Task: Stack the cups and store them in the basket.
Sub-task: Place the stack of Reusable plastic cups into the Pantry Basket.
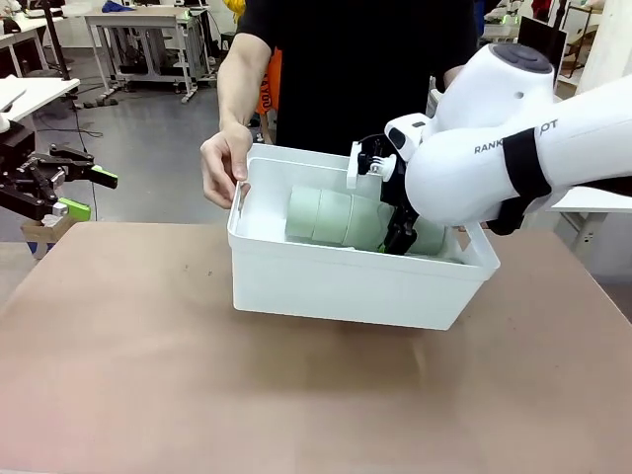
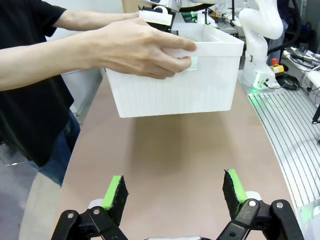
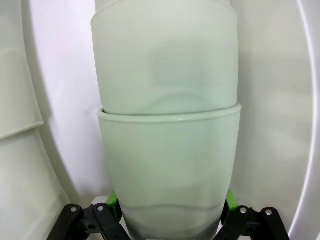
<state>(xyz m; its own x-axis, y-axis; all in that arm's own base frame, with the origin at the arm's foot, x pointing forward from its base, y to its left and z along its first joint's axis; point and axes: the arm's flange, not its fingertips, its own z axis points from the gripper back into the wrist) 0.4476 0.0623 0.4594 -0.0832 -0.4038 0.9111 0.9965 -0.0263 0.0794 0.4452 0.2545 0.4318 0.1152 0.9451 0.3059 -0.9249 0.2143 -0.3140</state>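
A person's hand (image 1: 222, 163) holds the white basket (image 1: 346, 286) by its end, slightly tilted and lifted over the table's far side. Inside it a nested stack of pale green cups (image 1: 336, 217) lies on its side. My right gripper (image 1: 400, 237) reaches into the basket and is shut on the stack's right end. In the right wrist view the cups (image 3: 167, 150) sit between the green pads (image 3: 113, 199) of that gripper (image 3: 170, 200), with the basket wall (image 3: 60, 75) behind. My left gripper (image 1: 91, 194) hangs open off the table's left edge, holding nothing. In its wrist view the left gripper (image 2: 175, 192) faces the basket (image 2: 200, 90) and the hand (image 2: 140, 50).
The brown table top (image 1: 197, 375) stretches bare in front of the basket. The person stands at the far edge. Another white arm's base (image 2: 260, 45) and a metal grating (image 2: 290, 120) lie beyond the table's side.
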